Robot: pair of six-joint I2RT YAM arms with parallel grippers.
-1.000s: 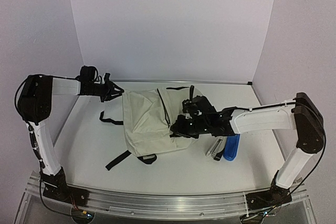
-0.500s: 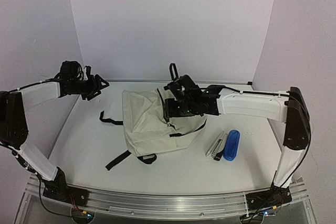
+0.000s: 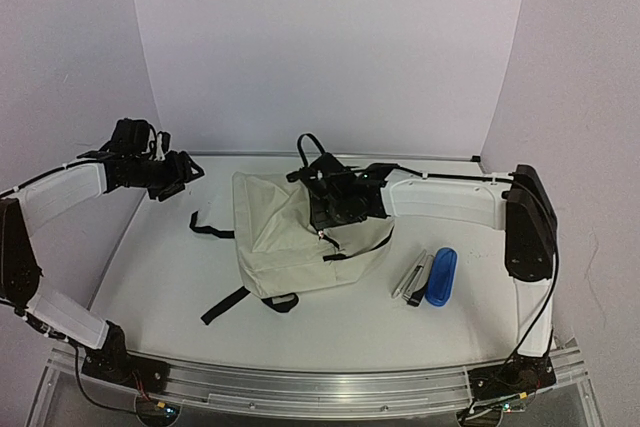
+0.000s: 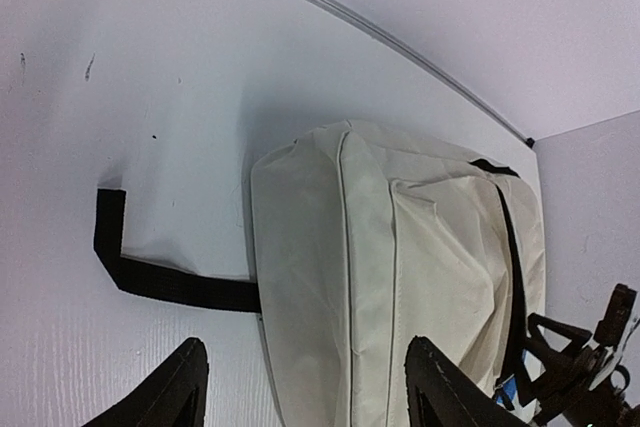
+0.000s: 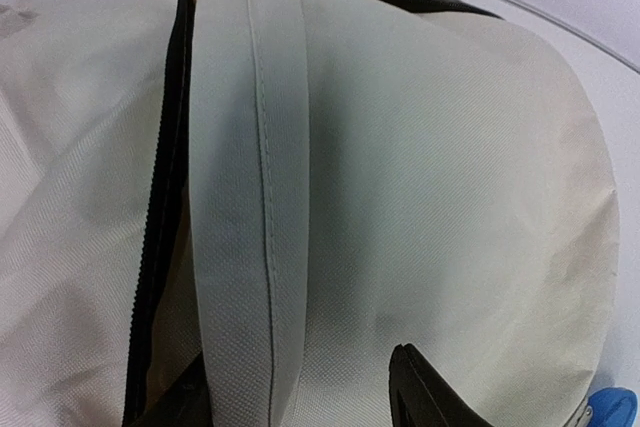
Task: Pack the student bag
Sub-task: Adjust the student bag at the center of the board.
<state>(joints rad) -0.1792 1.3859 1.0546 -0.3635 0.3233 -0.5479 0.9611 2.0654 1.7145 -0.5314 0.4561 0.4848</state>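
We record the student bag (image 3: 285,242) lying flat at centre frame on the worktop (image 3: 160,277), left tool (image 4: 305,352) spread at mid-left apart from it, right tool (image 5: 295,387) spread over its top.

Cream student bag (image 3: 285,237) on a white table (image 3: 160,287)
Plain off-white fabric, no print (straps (image 4: 180,287) and zipper (image 5: 158,217) black); a bright blue case (image 3: 441,277); pale lilac walls (image 3: 330,47).

Student bag (image 3: 285,242): bench (image 3: 160,297) centre. Case (image 3: 441,277), slim item (image 3: 411,278) touching its left: right of bag, apart.
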